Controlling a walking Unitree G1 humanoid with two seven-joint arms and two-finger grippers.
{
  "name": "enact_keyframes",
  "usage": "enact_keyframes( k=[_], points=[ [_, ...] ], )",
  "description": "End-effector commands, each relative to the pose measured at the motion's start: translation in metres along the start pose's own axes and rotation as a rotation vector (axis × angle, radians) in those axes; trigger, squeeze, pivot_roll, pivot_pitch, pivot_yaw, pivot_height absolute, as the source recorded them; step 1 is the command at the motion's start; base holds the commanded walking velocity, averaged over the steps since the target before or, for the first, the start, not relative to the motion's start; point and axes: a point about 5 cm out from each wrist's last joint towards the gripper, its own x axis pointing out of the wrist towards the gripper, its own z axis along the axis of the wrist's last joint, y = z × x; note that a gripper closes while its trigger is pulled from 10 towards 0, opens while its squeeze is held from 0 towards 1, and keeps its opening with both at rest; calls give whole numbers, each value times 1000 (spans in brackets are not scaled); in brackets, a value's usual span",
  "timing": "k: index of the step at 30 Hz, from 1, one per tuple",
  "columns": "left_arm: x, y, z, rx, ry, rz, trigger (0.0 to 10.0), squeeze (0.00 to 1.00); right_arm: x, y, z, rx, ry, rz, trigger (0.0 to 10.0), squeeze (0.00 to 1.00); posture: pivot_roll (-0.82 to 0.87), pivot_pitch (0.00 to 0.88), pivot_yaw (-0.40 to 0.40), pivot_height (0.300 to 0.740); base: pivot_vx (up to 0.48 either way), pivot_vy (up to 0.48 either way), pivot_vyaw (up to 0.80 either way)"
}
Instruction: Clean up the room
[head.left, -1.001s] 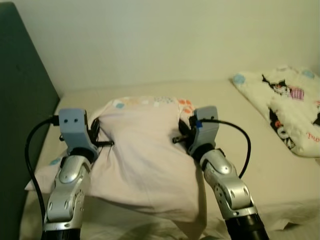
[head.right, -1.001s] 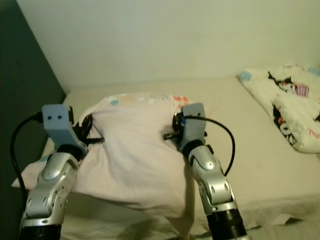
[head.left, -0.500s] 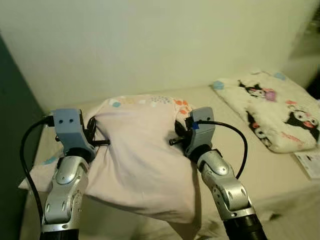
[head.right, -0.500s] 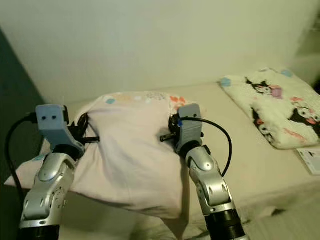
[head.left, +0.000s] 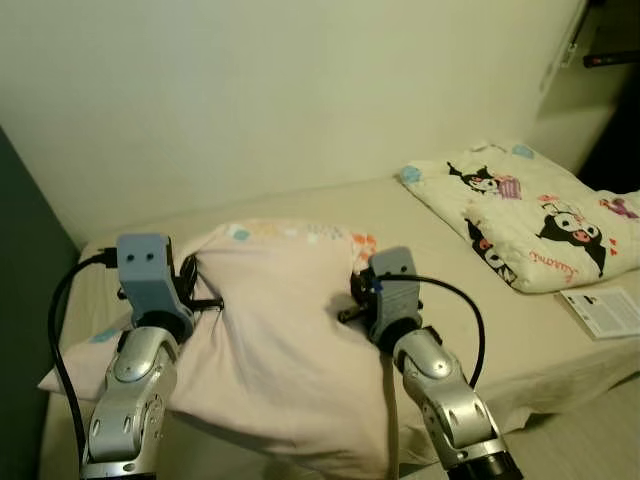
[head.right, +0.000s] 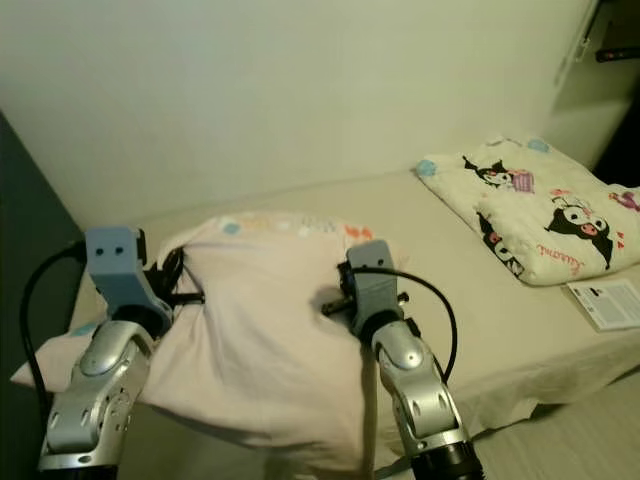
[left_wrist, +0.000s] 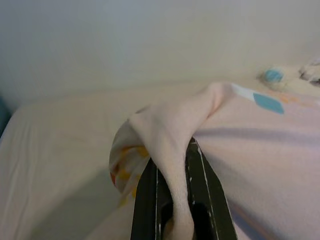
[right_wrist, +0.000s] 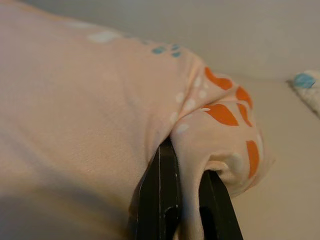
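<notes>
- Nearest, the two silver arms reach forward over the bed (head.left: 560, 360), one at each side of the pillow (head.left: 285, 340).
- The left gripper (left_wrist: 172, 192) pinches a fold of the pillow's left edge; the wrist view has the cloth squeezed between its two black fingers (left_wrist: 145, 200).
- The right gripper (right_wrist: 187, 192) likewise pinches the pillow's right corner, the one printed with orange marks, with the fabric bunched between its fingers (right_wrist: 162, 195).
- The pillow, pale pink, hangs between the two grips on the left part of the bed. Its near edge sags over the bed's near side, and its far edge carries small coloured spots.
- Step in hand, as I judge it: carrying or placing the pillow with both arms as part of tidying the bed.
- The next move likely calls for both arms to travel together toward the far left, where the bed meets the wall (head.left: 300, 90), then lower the pillow flat before letting go. Uneven motion could twist it or pull a corner free.
- Farther right, well apart from the pillow, a folded blanket (head.left: 520, 210) with cartoon figures lies on the bed.
- A leaflet (head.left: 605, 310) lies just near of the blanket, by the bed's near right edge.
</notes>
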Motion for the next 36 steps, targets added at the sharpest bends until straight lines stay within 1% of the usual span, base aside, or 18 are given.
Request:
enact_keyframes(
  k=[1, 5, 7, 17, 20, 22, 27, 31, 34, 36],
  points=[
    [-2, 3, -6, 45, 34, 19, 10000, 0, -2, -3, 1, 38, -19, -30, 10000, 0, -43, 59, -31, 740, 0, 0, 0],
    [-3, 2, -5, 54, 9, 11, 10000, 0, -2, -4, 1, 49, -20, -38, 10000, 0, -47, 61, -30, 740, 0, 0, 0],
    [-2, 1, -4, 37, 3, 18, 10000, 0, -1, -8, 2, 50, -31, -51, 10000, 0, -48, 63, -28, 740, 0, 0, 0],
    [-2, -2, -4, 39, 17, 15, 10000, 0, -2, -14, 3, 38, -40, -83, 10000, 0, -53, 67, -28, 740, 0, 0, 0],
    [-2, -3, -5, 39, 32, 12, 10000, 0, -2, -16, 5, 17, -50, -99, 10000, 0, -53, 69, -28, 740, 0, -469, 800],
    [-1, -7, -5, 49, 32, 5, 10000, 0, 0, -17, 8, -4, -57, -99, 10000, 0, -53, 71, -28, 740, 0, -480, 800],
    [0, -6, -6, 38, 45, 27, 10000, 0, 0, -17, 9, 2, -59, -101, 10000, 0, -53, 71, -28, 740, 0, -480, 800],
    [0, -3, -9, -1, 64, 79, 10000, 0, -1, -19, 8, 30, -60, -120, 10000, 0, -54, 76, -26, 740, 0, 0, 428],
    [0, -2, -9, -7, 67, 81, 10000, 0, -1, -20, 8, 44, -66, -126, 10000, 0, -54, 76, -26, 740, 0, 0, 0],
    [0, -1, -8, 4, 68, 79, 10000, 0, -2, -18, 7, 32, -59, -108, 10000, 0, -51, 80, -25, 740, 0, 0, 0]
  ],
)
